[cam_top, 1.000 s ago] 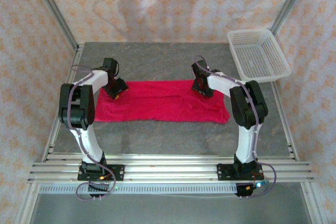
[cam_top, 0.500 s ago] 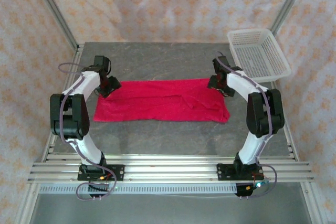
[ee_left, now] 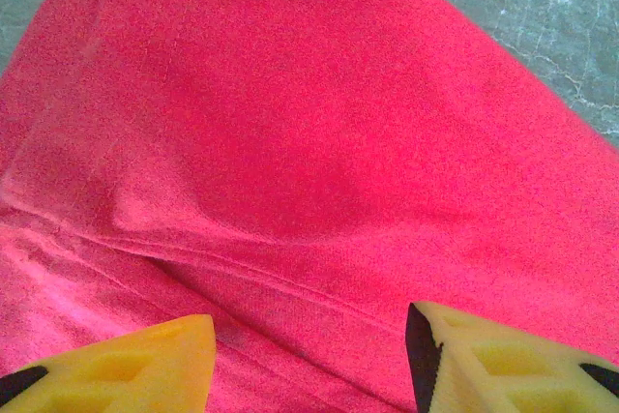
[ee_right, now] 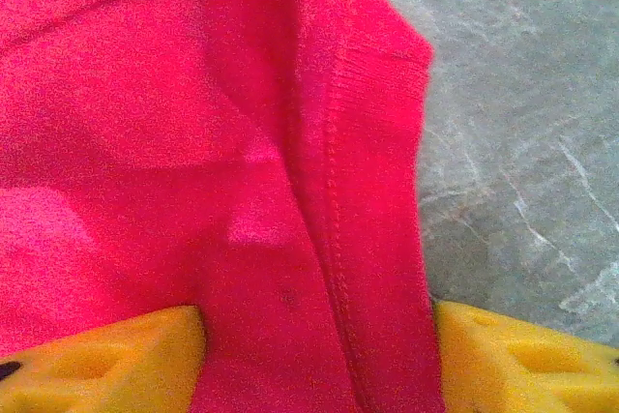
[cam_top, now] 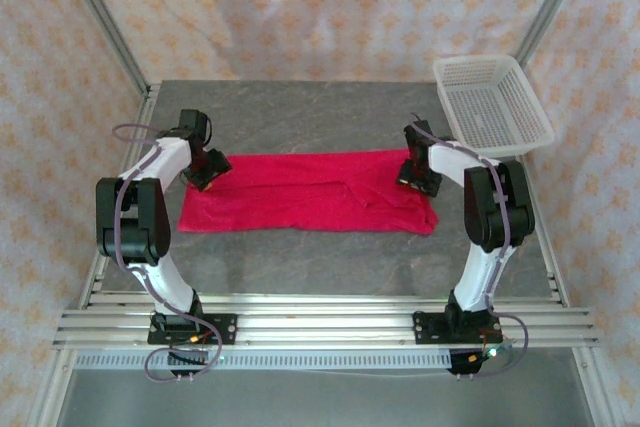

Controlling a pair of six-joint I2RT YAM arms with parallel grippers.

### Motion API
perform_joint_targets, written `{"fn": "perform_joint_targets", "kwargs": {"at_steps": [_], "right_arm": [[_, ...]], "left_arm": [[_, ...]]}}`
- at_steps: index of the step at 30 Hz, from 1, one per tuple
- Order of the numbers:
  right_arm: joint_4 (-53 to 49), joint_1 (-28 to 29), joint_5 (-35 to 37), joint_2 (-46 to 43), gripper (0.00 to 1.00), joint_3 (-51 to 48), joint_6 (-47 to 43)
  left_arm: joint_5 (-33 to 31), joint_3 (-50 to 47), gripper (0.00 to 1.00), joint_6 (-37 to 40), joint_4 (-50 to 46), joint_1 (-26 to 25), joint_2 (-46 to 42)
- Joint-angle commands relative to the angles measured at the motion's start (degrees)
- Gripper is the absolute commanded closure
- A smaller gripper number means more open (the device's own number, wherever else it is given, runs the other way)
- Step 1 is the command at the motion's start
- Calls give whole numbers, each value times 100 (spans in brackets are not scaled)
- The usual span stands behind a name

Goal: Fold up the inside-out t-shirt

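The inside-out t-shirt [cam_top: 300, 197] lies as a long bright red strip across the middle of the grey table [cam_top: 300, 117]. My left gripper [cam_top: 207, 171] hangs over the strip's far left corner. In the left wrist view its yellow fingers [ee_left: 116, 365] stand apart above creased red cloth [ee_left: 290, 142], so the left gripper [ee_left: 309, 365] is open. My right gripper [cam_top: 417, 177] is low over the far right end. In the right wrist view the right gripper [ee_right: 319, 360] is open, its jaws straddling a stitched hem of the shirt [ee_right: 145, 142], with bare table beside it.
A white plastic basket [cam_top: 492, 104] stands at the back right corner. Metal posts and patterned cloth walls enclose the table. Aluminium rails [cam_top: 320, 322] with the arm bases run along the near edge. Bare table lies in front of and behind the shirt.
Both grippers have moved a little outward at the shirt's two ends. The right one swung out past the end, then came back down onto it.
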Motion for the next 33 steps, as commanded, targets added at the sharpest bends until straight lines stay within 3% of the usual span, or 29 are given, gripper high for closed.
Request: {"fn": "perform_joint_targets", "kwargs": {"at_steps": [1,10,14,21,29,33], "right_arm": [[-27,0,-77,148,49,-186,1],[-126,-2,-118,82,89,-279,-82],[-213,-28,116,-117,99,-375,-114],[-459,-82,817,-1236,100,-551,-200],[-918,-18,280,-2589,100,-356,-189],[-1147,442,244,-2903,100,-38,6]], "left_arm": [[-38,-38,44,63,-75,49,-117],[147,-464,44,-47,180,37,-283],[255,-611,44,-115,326,23,-307],[592,-170,45,-281,350,-198,-343],[940,-98,45,-370,366,73,-642],[1200,-153,45,-406,399,395,-791]]}}
